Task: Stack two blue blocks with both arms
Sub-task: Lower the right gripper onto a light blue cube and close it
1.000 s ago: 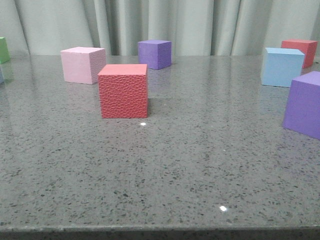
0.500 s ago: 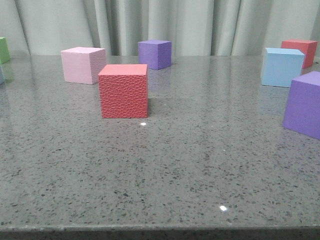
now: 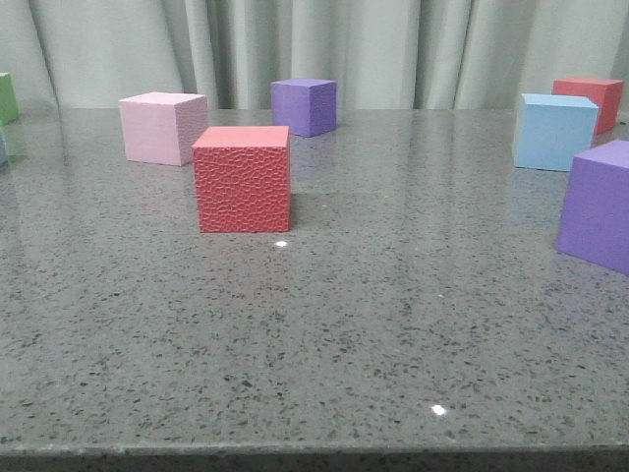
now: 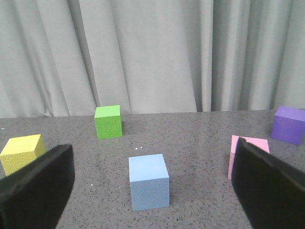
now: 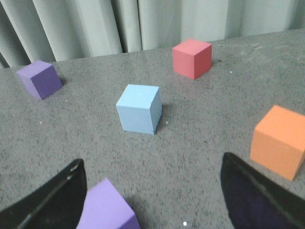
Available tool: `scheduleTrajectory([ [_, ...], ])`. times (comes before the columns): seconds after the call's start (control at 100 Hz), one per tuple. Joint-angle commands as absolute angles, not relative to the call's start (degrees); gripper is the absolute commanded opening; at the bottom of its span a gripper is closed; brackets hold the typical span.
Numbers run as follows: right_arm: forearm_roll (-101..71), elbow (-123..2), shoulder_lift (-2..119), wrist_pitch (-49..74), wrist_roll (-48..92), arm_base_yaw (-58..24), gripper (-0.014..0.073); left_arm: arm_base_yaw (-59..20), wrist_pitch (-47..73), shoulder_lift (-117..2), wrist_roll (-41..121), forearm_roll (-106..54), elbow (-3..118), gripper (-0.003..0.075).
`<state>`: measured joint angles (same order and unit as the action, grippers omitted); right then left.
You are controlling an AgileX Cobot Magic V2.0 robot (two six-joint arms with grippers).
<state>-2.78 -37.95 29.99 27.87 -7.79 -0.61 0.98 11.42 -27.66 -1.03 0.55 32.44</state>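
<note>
On the speckled grey desk (image 3: 324, 324), one sky-blue block (image 3: 554, 131) with smooth faces sat near the far right corner, just in front of a red cube (image 3: 590, 101) and behind a purple cube (image 3: 598, 205) at the right edge. The other blue block (image 4: 148, 182), finely pebbled, stood toward the desk's left edge, near a green cube (image 4: 108, 121) and a yellow cube (image 4: 22, 152). The left claw (image 4: 152, 191) hung open, its fingers wide apart and empty; the right claw (image 5: 152, 200) was likewise spread open, holding nothing.
</note>
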Motion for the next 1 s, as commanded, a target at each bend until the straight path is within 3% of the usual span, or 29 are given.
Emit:
scheduleTrajectory([
  [0.0,-2.2,-43.5,34.0,24.8,-7.6,-0.4,0.0580,0.8,5.9,-28.3,-1.1,0.0,34.5,0.0627],
  [0.55,-4.1,-75.5,66.6,43.8,-7.7,-0.4,0.0580,0.8,4.2,-28.3,-1.2,-1.0,34.5,0.0627],
  [0.99,-6.9,-91.3,87.0,50.5,-9.9,-2.4,0.0580,0.8,4.2,-28.3,-1.2,-1.0,34.5,0.0620],
])
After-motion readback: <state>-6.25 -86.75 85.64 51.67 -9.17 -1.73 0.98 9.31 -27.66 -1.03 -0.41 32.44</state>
